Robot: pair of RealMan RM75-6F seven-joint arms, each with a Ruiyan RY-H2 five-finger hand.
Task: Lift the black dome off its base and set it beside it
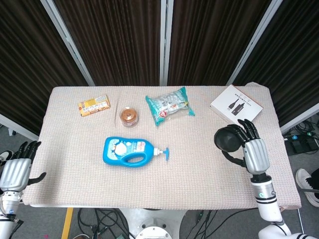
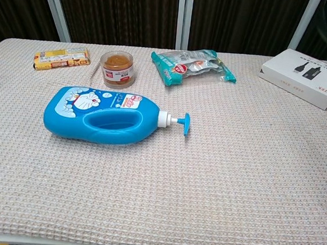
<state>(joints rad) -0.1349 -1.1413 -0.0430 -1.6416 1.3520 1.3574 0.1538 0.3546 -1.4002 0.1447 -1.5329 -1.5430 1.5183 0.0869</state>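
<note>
Beige table (image 1: 199,164), black dome (image 1: 227,138) in right-hand fingers (image 1: 247,130)

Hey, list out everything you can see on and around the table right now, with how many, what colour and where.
Table: one, covered in beige waffle cloth, filling the middle of both views.
Snack bar: one, orange and yellow wrapper, far left.
Jar: one, clear with brown contents, right of the snack bar.
Packet: one, teal and clear, far centre.
Box: one, white, far right corner.
Pump bottle: one, blue with white label, lying on its side, centre left.
Black dome: one, black, at the right side, held in the right hand.
Left hand: one, silver and black, off the table's left edge, holding nothing.
Right hand: one, silver and black, gripping the black dome.
</note>
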